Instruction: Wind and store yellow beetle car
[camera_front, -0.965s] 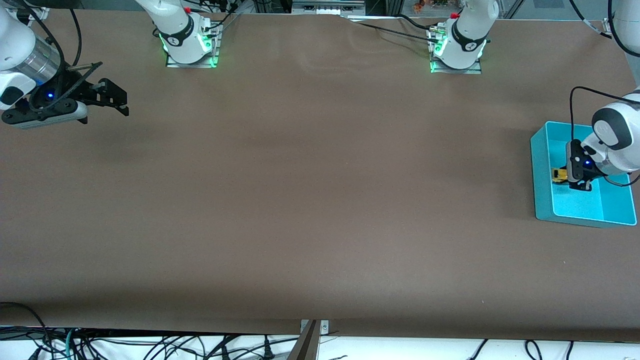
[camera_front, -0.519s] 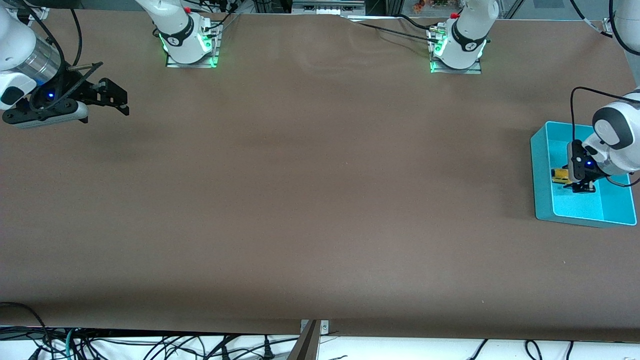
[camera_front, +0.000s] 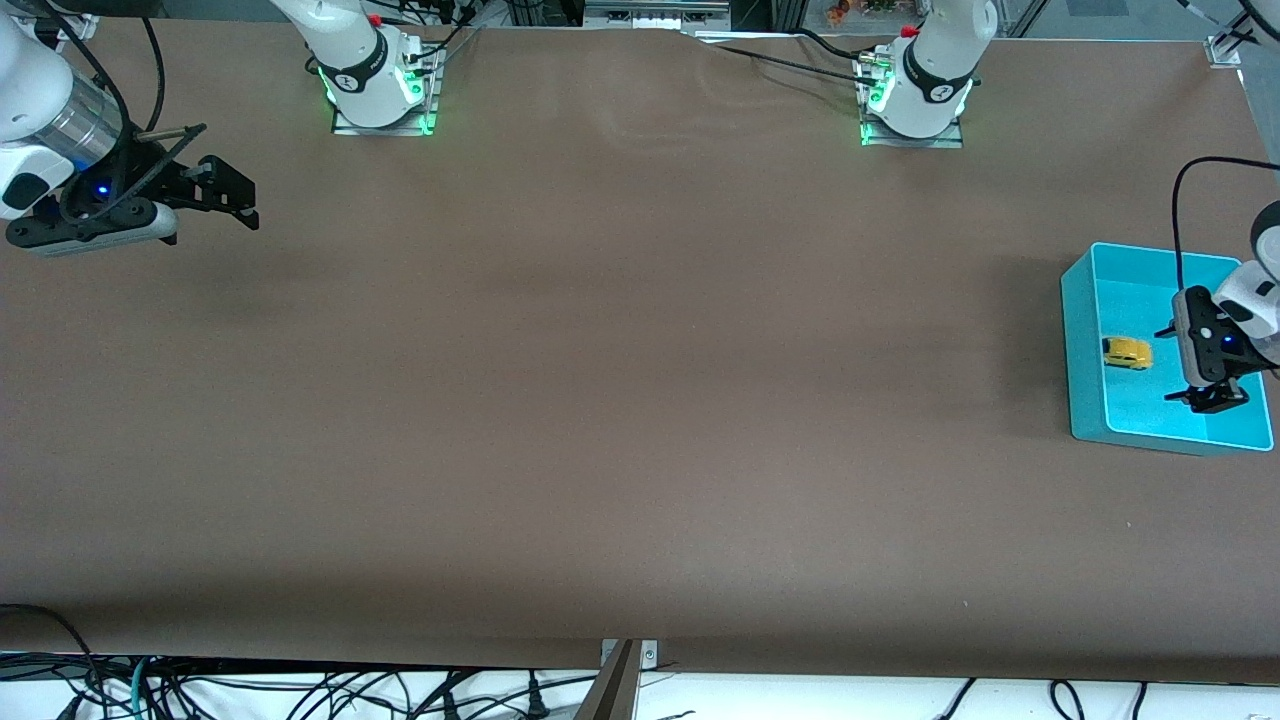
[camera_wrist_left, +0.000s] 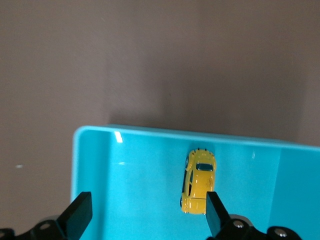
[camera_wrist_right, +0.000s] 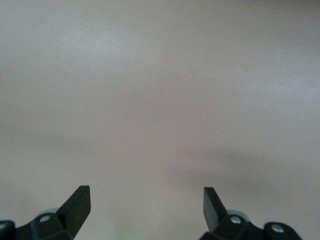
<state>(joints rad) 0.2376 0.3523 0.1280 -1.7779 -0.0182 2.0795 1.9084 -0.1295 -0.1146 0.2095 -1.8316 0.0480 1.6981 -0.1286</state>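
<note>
my left gripper (camera_front: 1216, 398) has just opened wide and lifted, empty, over the turquoise bin (camera_front: 1083, 350) — the yellow beetle car (camera_front: 1127, 352) now sits released inside it. storing looks complete — right gripper (camera_front: 228, 198) waits open.

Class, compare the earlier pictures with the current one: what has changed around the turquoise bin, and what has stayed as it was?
The left gripper has let go of the yellow beetle car, opened, and drawn away from it upward and toward the bin's right side in the front view. The car now lies free on the floor of the turquoise bin. Unchanged: the bin's place, and the right gripper, open and waiting over the table.
</note>
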